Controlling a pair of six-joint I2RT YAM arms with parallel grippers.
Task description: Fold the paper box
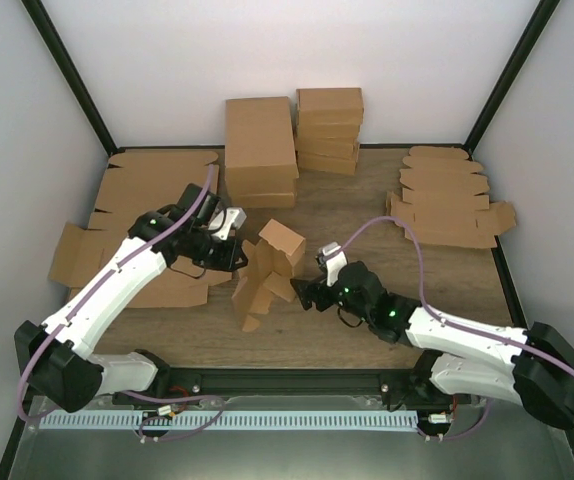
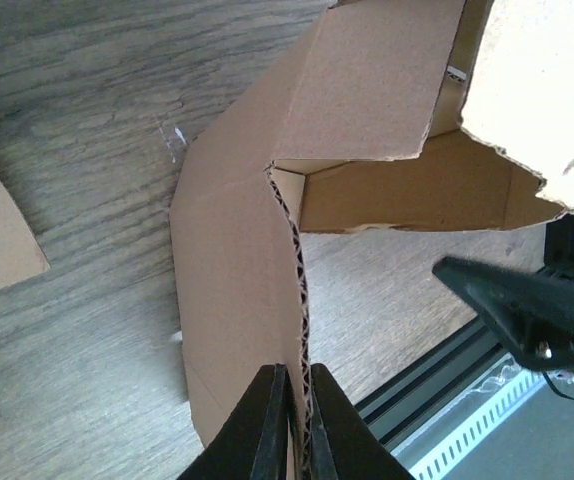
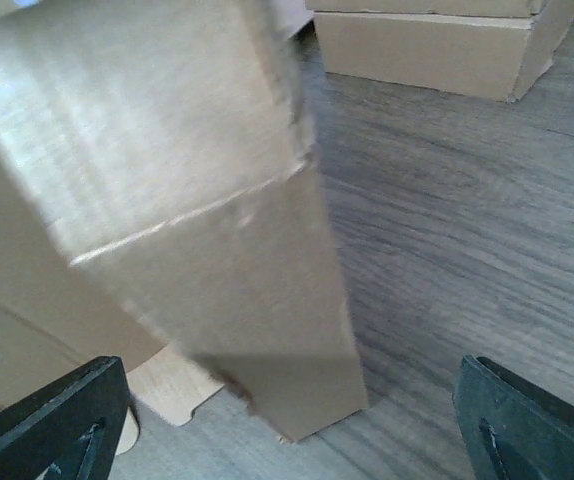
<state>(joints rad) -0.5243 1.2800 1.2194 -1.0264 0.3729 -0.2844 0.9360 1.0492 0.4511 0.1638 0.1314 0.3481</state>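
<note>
Left hand [image 2: 297,378] pinches the creased, corrugated paper box [image 2: 232,300] edge; right hand [image 3: 287,400] gapes wide.

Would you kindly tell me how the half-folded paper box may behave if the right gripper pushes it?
Probably light: the paper box is thin corrugated card. Its flaps would likely bend at the creases, not stay stiff. Held by the left gripper at one edge only, it may pivot.
</note>
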